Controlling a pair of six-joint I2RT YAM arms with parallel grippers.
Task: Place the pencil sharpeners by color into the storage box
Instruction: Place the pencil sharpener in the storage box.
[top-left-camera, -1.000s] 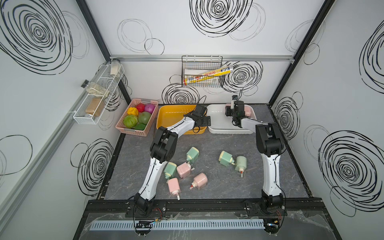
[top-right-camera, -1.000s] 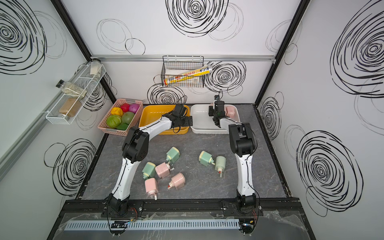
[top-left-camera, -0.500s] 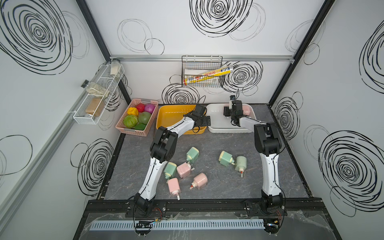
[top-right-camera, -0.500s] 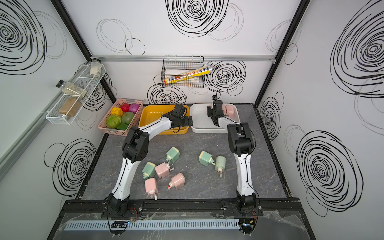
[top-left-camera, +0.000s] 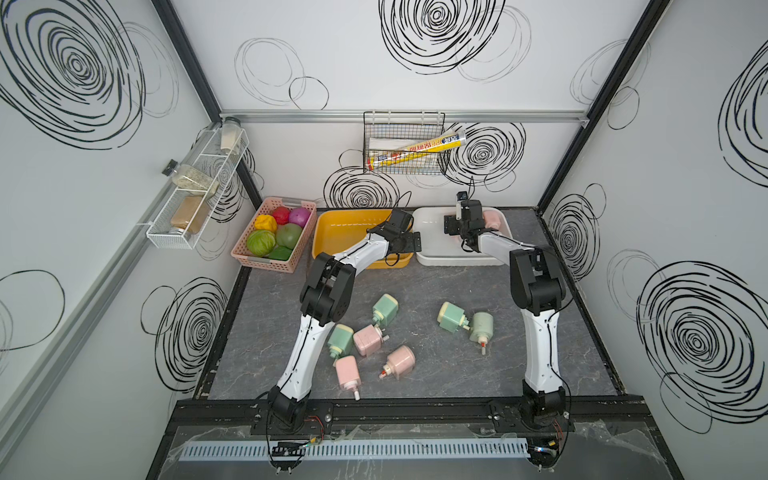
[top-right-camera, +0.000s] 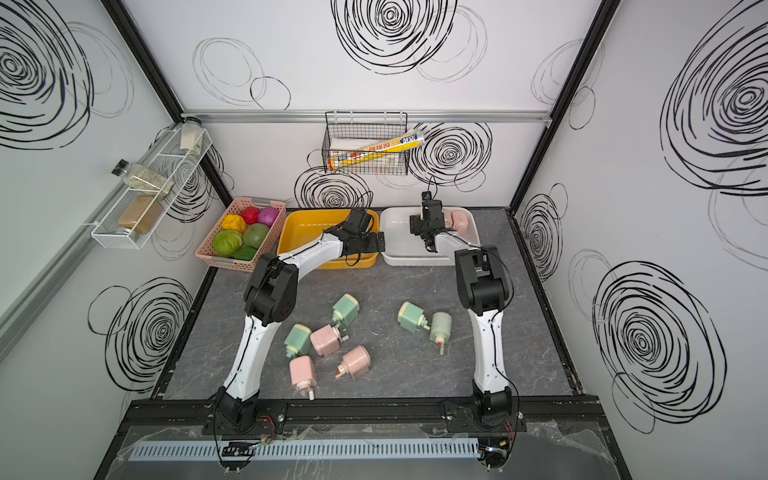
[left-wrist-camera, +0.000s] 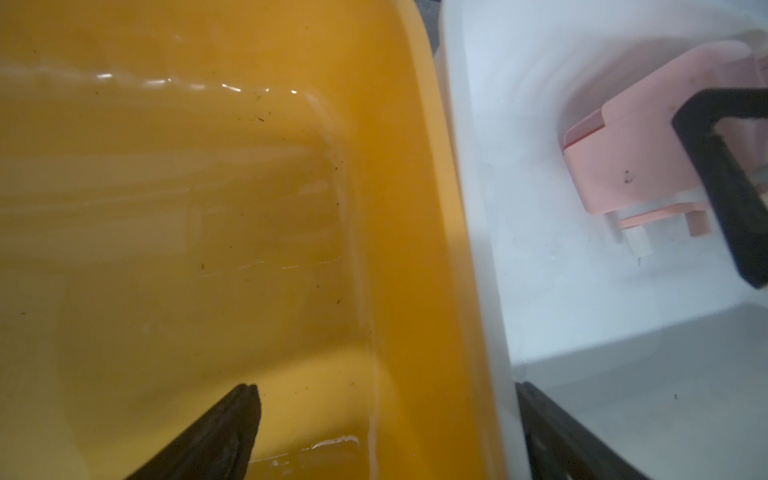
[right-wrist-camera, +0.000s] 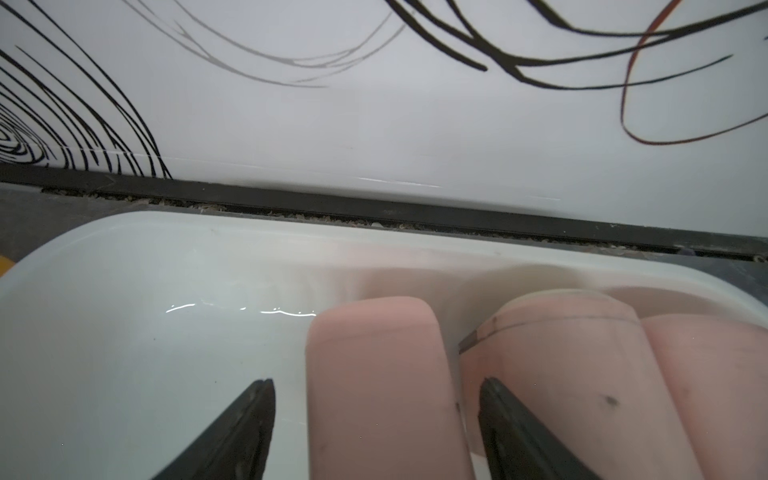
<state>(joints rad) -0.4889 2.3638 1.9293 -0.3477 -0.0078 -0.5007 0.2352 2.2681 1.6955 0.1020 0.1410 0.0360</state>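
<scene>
We count three pale pink sharpeners (right-wrist-camera: 374, 332) lying side by side in the white box (right-wrist-camera: 166, 232), toward its right end. The right gripper (right-wrist-camera: 376, 382) hangs over them with its jaws spread. One finger is on each side of the sharpener nearest the box's middle, with a gap on both sides, so it grips nothing. Three loose pink sharpeners (top-left-camera: 368, 338) and four mint green sharpeners (top-left-camera: 451, 318) lie on the tabletop (top-left-camera: 436, 282). Five are bunched beside the left arm, and two green ones lie close together nearer the right arm. The left gripper (left-wrist-camera: 386, 386) is spread wide and empty, straddling the adjoining walls of the yellow box (top-left-camera: 332, 232) and the white one. Both boxes sit at the back edge, with a bare strip of table before them. One pink basket (top-left-camera: 249, 259) stands left of the yellow box.
</scene>
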